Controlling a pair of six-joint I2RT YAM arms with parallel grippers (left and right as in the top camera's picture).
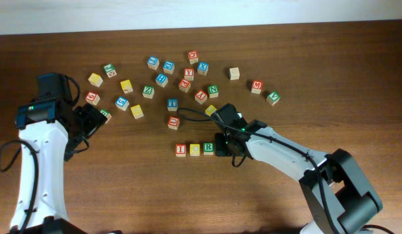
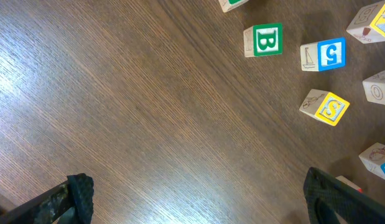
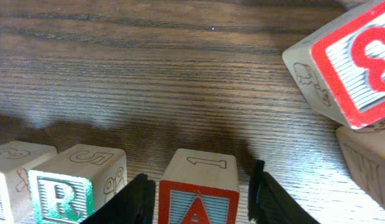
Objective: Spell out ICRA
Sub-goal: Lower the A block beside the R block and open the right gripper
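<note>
Straddling A cube (image 3: pixel 196 210); right pincer (image 3: pixel 198 186)

In the overhead view's lower centre, the I block (image 1: pixel 180 150), C block (image 1: pixel 195 149) and R block (image 1: pixel 208 148) lie in one row. The A block (image 3: pixel 197 200) stands just right of the R block.

A dark brown wooden table (image 1: pixel 123 188), finely streaked with grain, is seen in every view. From overhead, a red face is shown by the small pale wooden I cube (image 1: pixel 180 150). At its three o'clock a yellow face is carried by the wooden C cube (image 1: pixel 195 149), and at that cube's three o'clock a green one by the wooden R cube (image 1: pixel 208 148). At the right wrist, the wooden A cube (image 3: pixel 195 199) is framed in red around a pale striped panel (the letter is red too). At the left wrist, a green-framed B cube (image 2: pixel 264 40), a blue-framed 5 cube (image 2: pixel 326 54) and a yellow-framed S cube (image 2: pixel 329 107) are seen.
</note>
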